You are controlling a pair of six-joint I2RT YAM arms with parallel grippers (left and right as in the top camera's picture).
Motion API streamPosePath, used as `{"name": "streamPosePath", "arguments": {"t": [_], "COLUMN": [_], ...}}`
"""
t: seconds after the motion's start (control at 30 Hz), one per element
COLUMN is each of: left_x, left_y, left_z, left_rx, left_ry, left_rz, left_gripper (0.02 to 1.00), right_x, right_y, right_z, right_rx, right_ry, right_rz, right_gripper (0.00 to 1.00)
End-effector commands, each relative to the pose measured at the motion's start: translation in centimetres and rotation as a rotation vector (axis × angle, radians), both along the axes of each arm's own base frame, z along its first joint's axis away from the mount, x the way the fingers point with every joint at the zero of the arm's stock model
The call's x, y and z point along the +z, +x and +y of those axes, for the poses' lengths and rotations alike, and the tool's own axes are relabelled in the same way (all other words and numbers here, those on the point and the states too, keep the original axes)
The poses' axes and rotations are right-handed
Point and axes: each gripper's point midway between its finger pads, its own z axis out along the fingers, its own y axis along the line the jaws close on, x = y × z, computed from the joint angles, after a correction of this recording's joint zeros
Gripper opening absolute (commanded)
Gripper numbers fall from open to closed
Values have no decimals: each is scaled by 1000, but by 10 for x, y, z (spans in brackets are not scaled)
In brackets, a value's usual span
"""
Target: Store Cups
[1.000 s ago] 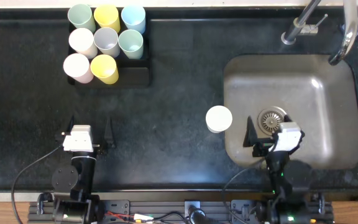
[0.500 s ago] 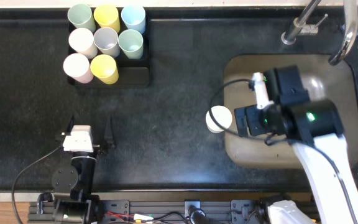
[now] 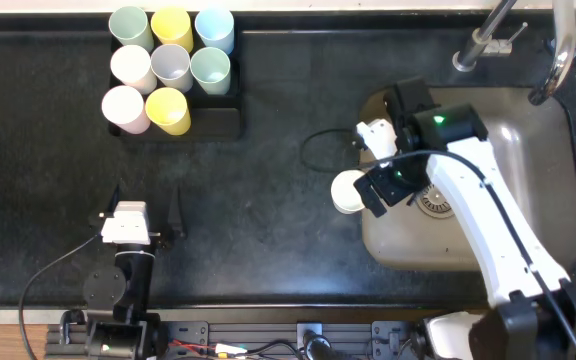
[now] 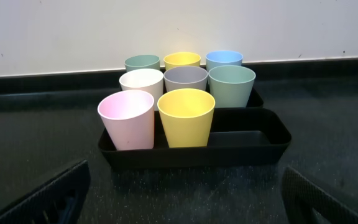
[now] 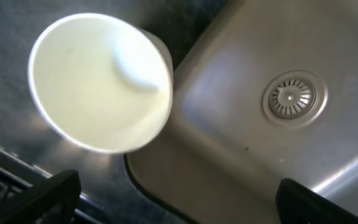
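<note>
A white cup [image 3: 349, 191] stands upright on the dark counter at the sink's left edge; it is empty [image 5: 98, 81]. My right gripper [image 3: 378, 187] hovers to the right of it, open [image 5: 179, 214], with the cup off to one side of the gap and nothing held. A black tray [image 3: 218, 122] at the back left holds several pastel cups, among them a pink cup [image 4: 127, 120] and a yellow cup [image 4: 186, 116]. One corner slot of the tray [image 4: 253, 134] is bare. My left gripper [image 3: 146, 215] rests open [image 4: 179, 214] near the front of the counter, facing the tray from a distance.
The steel sink [image 3: 528, 130] with its drain [image 5: 289, 98] lies on the right, a faucet [image 3: 488, 35] behind it. A black cable [image 3: 318, 150] loops from the right arm over the counter. Open counter lies between tray and sink.
My right arm has moved left, so that its gripper is just to the right of the white cup. The cup and left arm have not moved.
</note>
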Motion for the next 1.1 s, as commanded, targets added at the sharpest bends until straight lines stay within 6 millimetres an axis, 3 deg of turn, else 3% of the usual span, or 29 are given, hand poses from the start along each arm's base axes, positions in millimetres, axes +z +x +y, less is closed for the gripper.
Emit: {"name": "streamPosePath", "arguments": {"t": [0.03, 0.33, 0.63, 0.97, 1.0, 1.03, 1.07, 1.1], "left_x": [1, 1, 1, 1, 1, 1, 1, 1], "left_y": [0, 0, 0, 0, 0, 0, 0, 0], "left_z": [-1, -1, -1, -1, -1, -1, -1, -1], "left_rx": [-9, -9, -9, -9, -9, -9, -9, -9], "left_ry": [18, 18, 18, 18, 18, 18, 18, 18], "left_rz": [-4, -4, -4, -4, -4, -4, -4, -4], "left_gripper": [998, 998, 998, 998, 998, 998, 998, 998], "right_x": [-10, -28, -45, -43, -42, -42, -41, -40], "right_y": [13, 31, 35, 38, 39, 39, 40, 40], "right_z": [-2, 3, 5, 6, 7, 7, 7, 8], "right_rx": [-12, -55, -53, -54, -53, -53, -54, -66], "right_ry": [-3, 14, 4, 12, 13, 13, 14, 15], "right_rz": [-6, -9, 28, 19, 17, 15, 13, 12], "right_gripper": [998, 998, 998, 967, 934, 735, 292, 42]}}
